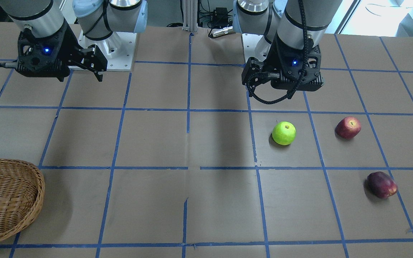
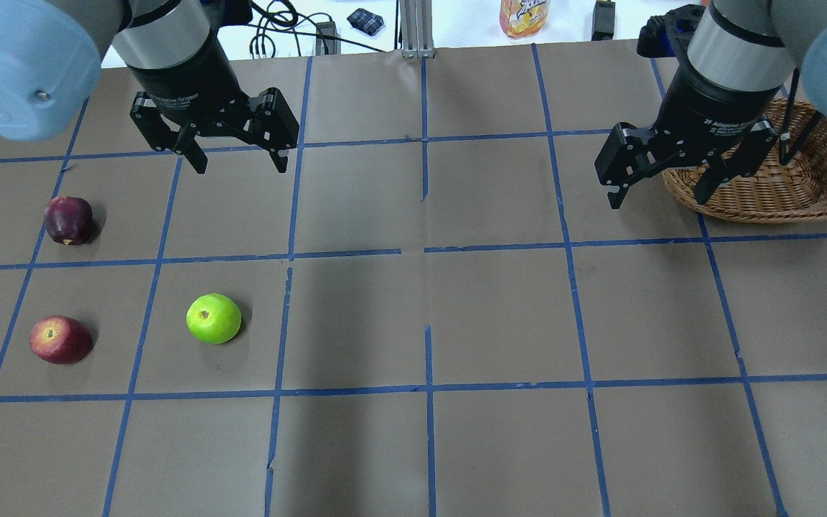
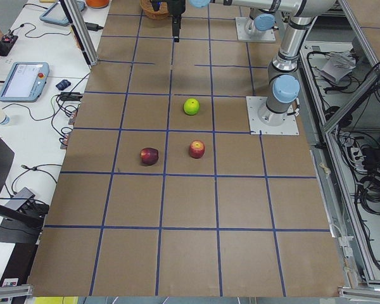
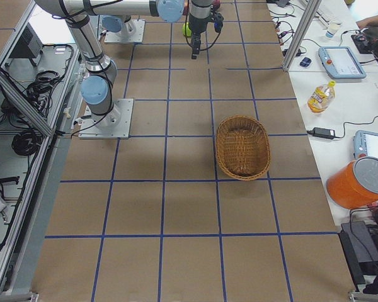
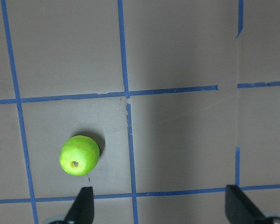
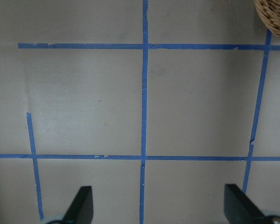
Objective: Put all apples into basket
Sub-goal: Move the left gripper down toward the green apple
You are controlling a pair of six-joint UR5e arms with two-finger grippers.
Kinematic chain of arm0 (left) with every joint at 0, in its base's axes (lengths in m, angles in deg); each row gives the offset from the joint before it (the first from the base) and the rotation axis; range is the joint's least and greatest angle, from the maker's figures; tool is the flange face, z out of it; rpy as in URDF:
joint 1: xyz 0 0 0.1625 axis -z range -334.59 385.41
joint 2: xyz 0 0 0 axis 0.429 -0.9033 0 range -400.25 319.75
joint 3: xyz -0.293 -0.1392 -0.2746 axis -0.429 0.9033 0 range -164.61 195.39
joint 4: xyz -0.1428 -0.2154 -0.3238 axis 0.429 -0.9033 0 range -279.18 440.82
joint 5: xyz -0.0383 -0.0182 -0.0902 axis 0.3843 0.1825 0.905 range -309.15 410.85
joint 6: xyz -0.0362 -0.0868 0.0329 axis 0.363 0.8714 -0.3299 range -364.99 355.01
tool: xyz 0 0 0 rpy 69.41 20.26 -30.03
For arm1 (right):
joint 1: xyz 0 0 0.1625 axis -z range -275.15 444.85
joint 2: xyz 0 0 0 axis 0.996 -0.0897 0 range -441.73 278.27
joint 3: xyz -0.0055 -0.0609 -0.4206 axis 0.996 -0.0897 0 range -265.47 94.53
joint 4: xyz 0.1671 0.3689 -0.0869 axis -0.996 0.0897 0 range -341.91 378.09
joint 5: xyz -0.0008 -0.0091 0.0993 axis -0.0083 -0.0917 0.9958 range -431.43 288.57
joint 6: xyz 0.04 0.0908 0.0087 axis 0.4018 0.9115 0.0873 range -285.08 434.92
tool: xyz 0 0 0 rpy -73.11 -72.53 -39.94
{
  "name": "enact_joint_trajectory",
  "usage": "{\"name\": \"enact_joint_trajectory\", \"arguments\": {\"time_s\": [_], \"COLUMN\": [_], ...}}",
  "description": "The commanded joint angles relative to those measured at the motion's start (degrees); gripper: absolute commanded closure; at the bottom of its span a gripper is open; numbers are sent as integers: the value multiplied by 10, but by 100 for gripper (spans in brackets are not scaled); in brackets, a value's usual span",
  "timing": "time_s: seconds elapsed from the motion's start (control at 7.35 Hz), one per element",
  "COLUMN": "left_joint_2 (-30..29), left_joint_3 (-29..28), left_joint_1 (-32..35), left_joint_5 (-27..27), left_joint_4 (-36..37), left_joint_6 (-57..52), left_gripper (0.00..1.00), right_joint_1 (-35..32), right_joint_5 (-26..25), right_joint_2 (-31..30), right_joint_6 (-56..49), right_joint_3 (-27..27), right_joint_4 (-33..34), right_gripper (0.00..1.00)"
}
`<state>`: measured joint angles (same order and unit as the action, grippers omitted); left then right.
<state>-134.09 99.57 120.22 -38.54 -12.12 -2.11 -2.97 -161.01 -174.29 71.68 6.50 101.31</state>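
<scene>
Three apples lie on the table's left side: a lime-green one (image 2: 213, 318), a red one with yellow patches (image 2: 60, 339) and a dark maroon one (image 2: 68, 220). My left gripper (image 2: 240, 162) is open and empty, high above the table, beyond the green apple (image 5: 79, 155). The wicker basket (image 2: 815, 195) sits at the far right with no apple in it. My right gripper (image 2: 657, 195) is open and empty, high above the table, away from the basket. A bit of the basket's rim (image 6: 275, 18) shows in the right wrist view.
The brown table is marked with a blue tape grid. The two arm bases (image 1: 110, 53) stand at the robot's edge. A drink bottle (image 2: 525, 14) and cables lie on the bench past the far edge.
</scene>
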Motion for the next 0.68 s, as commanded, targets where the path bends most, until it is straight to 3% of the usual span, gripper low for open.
{"name": "enact_joint_trajectory", "arguments": {"time_s": [0.0,0.41,0.54], "left_joint_2": [8,-2,3], "left_joint_3": [11,24,65], "left_joint_1": [-12,-16,-50], "left_joint_5": [-4,-7,-9], "left_joint_4": [-2,-1,6], "left_joint_6": [-7,-27,-32], "left_gripper": [0,0,0], "right_joint_1": [0,0,0], "right_joint_5": [-1,-4,-6], "right_joint_2": [0,0,0], "right_joint_6": [0,1,1], "right_joint_3": [0,0,0], "right_joint_4": [0,20,20], "right_gripper": [0,0,0]}}
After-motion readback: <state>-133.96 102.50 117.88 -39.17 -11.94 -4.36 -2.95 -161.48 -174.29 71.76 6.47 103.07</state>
